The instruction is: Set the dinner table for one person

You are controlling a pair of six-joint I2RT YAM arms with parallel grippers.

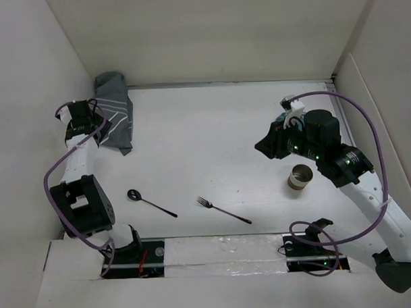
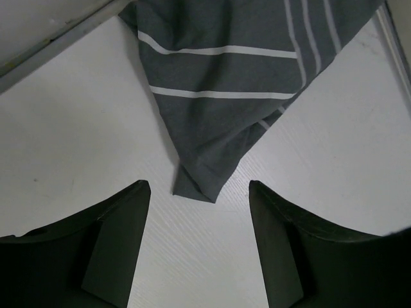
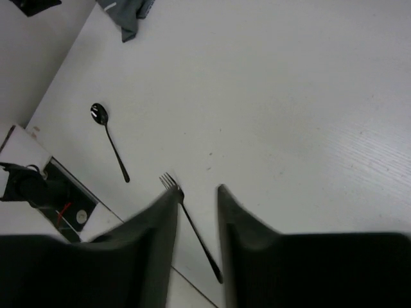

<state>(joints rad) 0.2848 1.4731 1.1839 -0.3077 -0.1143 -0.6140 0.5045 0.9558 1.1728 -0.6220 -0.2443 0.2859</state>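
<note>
— White walls [image 1: 222, 38] all round, and the plain white surface [image 1: 205, 134] runs right of and nearer than the bunched striped placemat [image 1: 116, 113]. Which step is this?

— Grabbing the placemat, I'd say. Left hand [image 2: 199, 187] hangs partly open over its pointed tip, gripping nothing. Next: drop, pinch, drag it out flat. Right hand [image 3: 196, 192], well right of the placemat, is barely parted, empty.

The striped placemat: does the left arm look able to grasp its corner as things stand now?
Probably yes. The left gripper is open and aimed at the pointed corner of the placemat, with nothing lying between them. The spoon and fork are far off.
</note>
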